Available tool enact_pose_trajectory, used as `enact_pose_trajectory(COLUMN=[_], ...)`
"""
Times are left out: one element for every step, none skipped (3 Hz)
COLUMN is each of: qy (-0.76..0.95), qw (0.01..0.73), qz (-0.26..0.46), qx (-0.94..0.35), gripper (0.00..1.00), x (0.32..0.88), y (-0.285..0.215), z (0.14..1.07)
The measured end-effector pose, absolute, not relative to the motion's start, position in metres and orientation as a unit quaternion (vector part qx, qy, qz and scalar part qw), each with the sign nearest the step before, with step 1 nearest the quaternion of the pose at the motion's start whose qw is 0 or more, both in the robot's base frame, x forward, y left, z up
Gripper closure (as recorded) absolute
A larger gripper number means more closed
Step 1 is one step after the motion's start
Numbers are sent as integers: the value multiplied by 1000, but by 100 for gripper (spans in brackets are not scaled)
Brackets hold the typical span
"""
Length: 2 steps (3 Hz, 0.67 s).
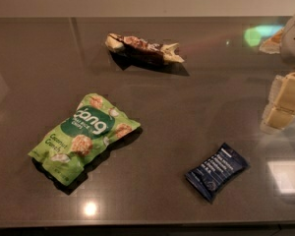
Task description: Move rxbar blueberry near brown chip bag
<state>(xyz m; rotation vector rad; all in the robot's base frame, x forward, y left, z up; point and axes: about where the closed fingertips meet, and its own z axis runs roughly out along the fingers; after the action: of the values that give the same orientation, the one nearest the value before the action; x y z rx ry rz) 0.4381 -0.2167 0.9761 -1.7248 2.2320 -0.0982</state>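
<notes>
The rxbar blueberry [217, 170], a small flat navy wrapper with white text, lies on the dark table at the front right. The brown chip bag [143, 47], long and wrinkly with cream ends, lies at the back centre, well apart from the bar. My gripper [283, 103] shows at the right edge as cream-coloured blocks, above and to the right of the bar, touching nothing.
A bright green bag with white lettering [84, 135] lies at the front left. The table's front edge [147, 225] runs along the bottom. The back edge meets a pale wall. Light reflections show on the glossy top.
</notes>
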Motion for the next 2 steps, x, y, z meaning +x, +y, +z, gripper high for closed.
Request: enact_pose_trajectory(qy=[781,767], qw=[159,156], qz=[-34,-11], qx=[-603,-622], gripper=[0,0], x=[438,439], y=[-217,-207], z=[976,972])
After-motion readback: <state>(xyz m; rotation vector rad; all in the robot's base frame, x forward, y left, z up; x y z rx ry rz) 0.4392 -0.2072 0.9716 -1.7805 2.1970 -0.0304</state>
